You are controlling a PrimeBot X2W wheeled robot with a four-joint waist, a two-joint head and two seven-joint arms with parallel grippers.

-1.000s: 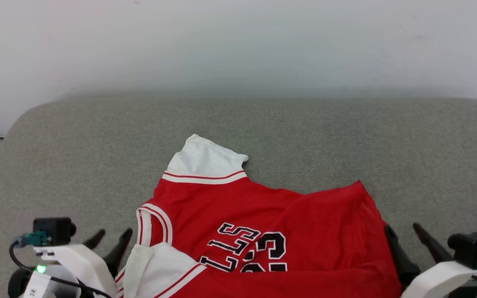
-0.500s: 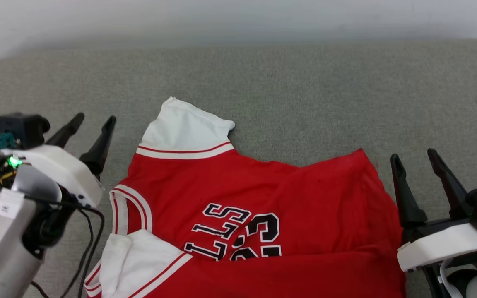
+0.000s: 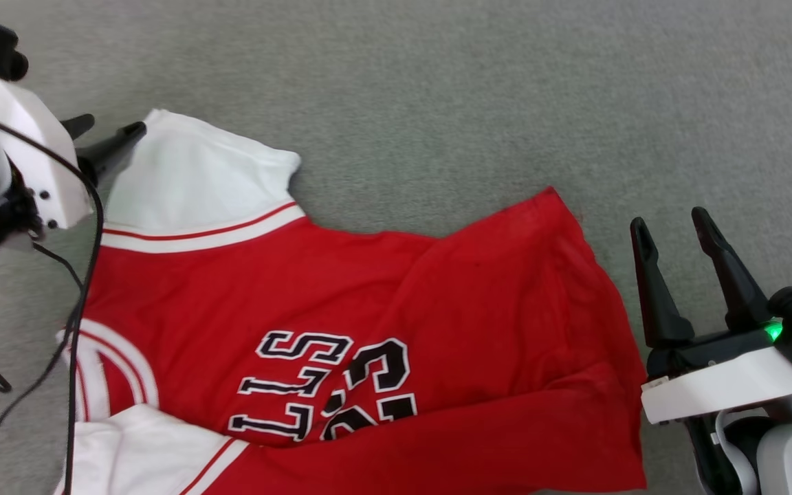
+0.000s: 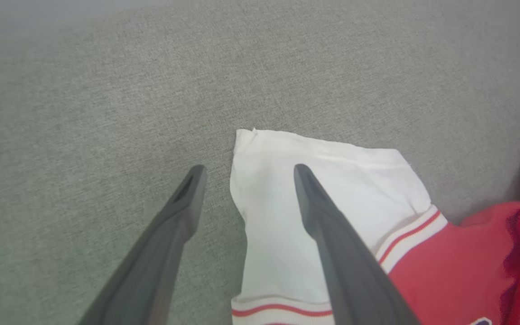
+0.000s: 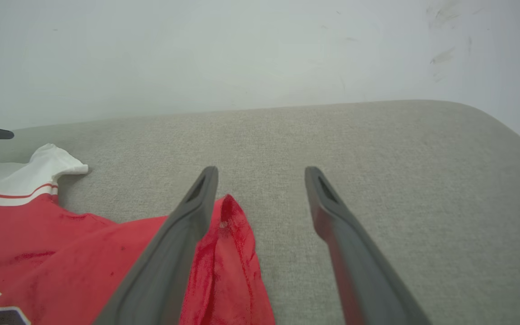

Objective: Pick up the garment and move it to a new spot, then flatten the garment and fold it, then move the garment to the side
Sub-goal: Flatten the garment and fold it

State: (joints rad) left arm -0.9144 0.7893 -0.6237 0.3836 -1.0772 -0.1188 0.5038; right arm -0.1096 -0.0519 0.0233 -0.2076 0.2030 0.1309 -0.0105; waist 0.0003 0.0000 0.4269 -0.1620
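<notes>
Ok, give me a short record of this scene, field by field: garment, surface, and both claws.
garment: red jersey, rumpled, lettering face up, not folded
surface: grey fabric cushion
left claw: open, one finger over the white sleeve, one over the cushion, gripping nothing
right claw: open, at the red hem corner, gripping nothing

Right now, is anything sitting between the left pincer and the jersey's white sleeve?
Nothing visible. The open left pincer hangs at the white sleeve corner of the garment, one finger over the cloth, the other over bare grey cushion.
</notes>
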